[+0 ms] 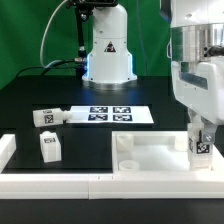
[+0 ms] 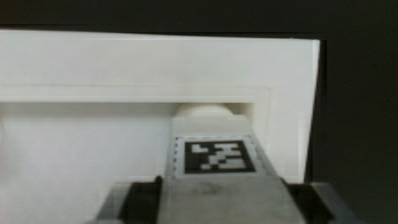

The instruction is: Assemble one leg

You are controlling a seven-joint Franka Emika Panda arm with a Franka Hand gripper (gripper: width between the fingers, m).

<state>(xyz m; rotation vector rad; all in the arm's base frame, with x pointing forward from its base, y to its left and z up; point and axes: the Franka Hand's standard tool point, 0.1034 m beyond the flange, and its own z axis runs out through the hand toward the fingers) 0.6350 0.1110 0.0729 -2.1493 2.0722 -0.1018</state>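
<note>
The gripper (image 1: 199, 138) is clamped on a leg (image 1: 201, 145), a small white block with a black-and-white tag on its face, and holds it upright over the tabletop (image 1: 150, 160) on the exterior view's right. In the wrist view the same leg (image 2: 217, 150) sits between the two dark fingers (image 2: 139, 200), tag facing the camera, and the tabletop (image 2: 107, 90) lies behind it as a broad white surface with a raised rim.

The step in hand looks like seating this leg at its corner of the tabletop. A small rounded white stub (image 2: 208, 112) shows just past the top of the leg in the wrist view; it may be the mounting peg or the leg's own tip, and I cannot tell which. Whether the leg already touches the tabletop is also unclear from either view.

Two more legs lie well apart on the exterior view's left, one (image 1: 50, 147) on its side near the front rail (image 1: 50, 180), one (image 1: 48, 117) on its side beside the marker board (image 1: 95, 114).

The next move likely calls for opening the fingers to let go of the leg
</note>
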